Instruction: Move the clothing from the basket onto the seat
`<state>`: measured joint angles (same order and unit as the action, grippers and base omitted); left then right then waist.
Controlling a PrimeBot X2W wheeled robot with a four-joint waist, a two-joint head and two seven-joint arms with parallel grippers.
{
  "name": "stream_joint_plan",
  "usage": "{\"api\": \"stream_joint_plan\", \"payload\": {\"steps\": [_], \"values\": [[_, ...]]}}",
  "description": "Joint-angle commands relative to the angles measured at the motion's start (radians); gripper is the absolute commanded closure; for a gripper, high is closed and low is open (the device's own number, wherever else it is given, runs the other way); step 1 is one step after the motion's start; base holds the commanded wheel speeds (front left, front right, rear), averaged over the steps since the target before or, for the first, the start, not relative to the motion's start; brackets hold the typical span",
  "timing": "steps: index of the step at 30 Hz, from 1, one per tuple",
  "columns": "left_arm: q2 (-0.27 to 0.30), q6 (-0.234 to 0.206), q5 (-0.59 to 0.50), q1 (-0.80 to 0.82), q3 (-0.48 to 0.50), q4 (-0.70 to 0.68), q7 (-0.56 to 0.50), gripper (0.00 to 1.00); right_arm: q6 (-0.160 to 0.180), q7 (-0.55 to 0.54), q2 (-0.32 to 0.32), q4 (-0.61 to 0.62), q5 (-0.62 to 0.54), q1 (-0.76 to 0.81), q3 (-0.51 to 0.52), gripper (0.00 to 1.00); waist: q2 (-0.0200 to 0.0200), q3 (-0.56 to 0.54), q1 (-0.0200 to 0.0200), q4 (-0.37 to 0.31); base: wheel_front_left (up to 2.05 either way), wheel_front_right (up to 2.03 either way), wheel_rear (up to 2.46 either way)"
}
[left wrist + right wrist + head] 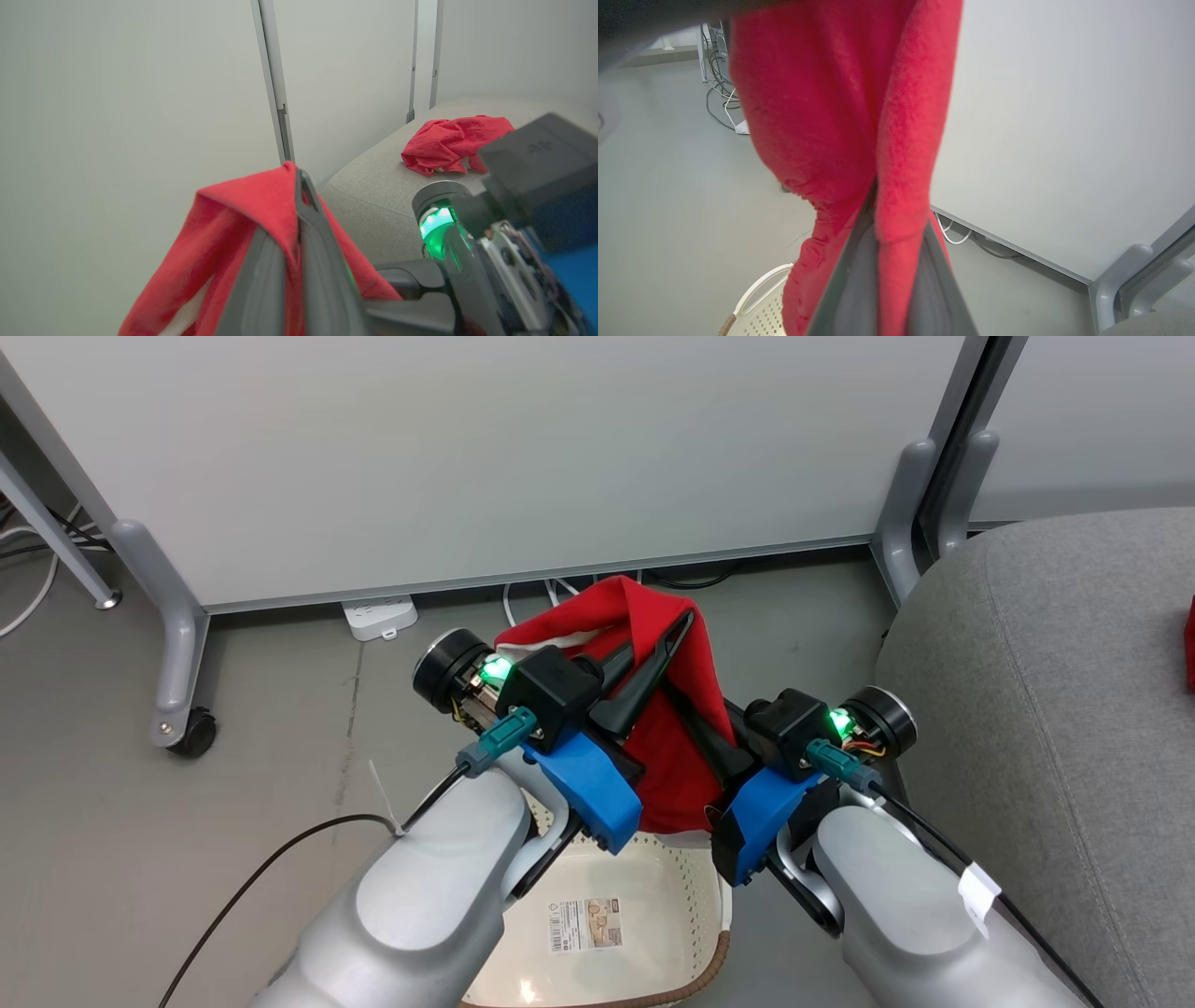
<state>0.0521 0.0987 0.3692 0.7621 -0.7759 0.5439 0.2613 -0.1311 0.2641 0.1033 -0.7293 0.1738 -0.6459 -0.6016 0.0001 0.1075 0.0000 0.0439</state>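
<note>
White partition [467,457] behind, seat [1046,709] alongside: both jaws pinch clothing [667,770] over the basket [653,887].

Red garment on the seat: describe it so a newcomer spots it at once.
Find the big grey upholstered seat beside the white partition. On its top lies a crumpled red garment. Unlike the other red garment, lifted over the basket, it rests loose, untouched.

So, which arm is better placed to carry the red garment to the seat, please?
Probably right: the right gripper is shut on the garment and nearer the seat; the left gripper grips it too, farther off.
</note>
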Motion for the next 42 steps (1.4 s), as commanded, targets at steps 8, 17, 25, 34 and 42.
{"api": "stream_joint_plan", "payload": {"steps": [8,17,25,34,42], "values": [[0.001,-0.01,-0.002,-0.002,0.008,0.005,0.005,0.0,0.001,0.0,0.01,0.01,0.01,0.001,0.021,1.0,-0.0001,0.004,0.0,-0.004,0.0,0.0,0.0],[0.007,-0.014,-0.009,-0.005,0.01,0.012,0.005,0.0,0.001,0.0,0.021,0.03,0.004,-0.007,0.081,1.0,-0.0001,0.025,0.0,-0.017,0.0,0.0,0.0],[0.018,-0.015,-0.009,-0.009,0.006,0.013,0.005,0.0,0.001,0.0,0.021,0.061,-0.005,0.015,0.168,1.0,-0.0001,0.053,0.0,-0.077,0.0,0.0,0.0],[0.026,-0.013,-0.012,-0.001,-0.013,0.013,0.005,0.0,0.001,0.0,0.017,0.126,-0.033,0.05,0.29,1.0,-0.0001,0.092,0.0,-0.186,0.0,0.0,0.0],[0.028,-0.009,-0.015,0.012,-0.032,0.012,0.005,0.0,0.001,0.0,0.012,0.196,-0.055,0.099,0.391,1.0,-0.0001,0.117,0.0,-0.278,0.0,0.0,0.0]]}}
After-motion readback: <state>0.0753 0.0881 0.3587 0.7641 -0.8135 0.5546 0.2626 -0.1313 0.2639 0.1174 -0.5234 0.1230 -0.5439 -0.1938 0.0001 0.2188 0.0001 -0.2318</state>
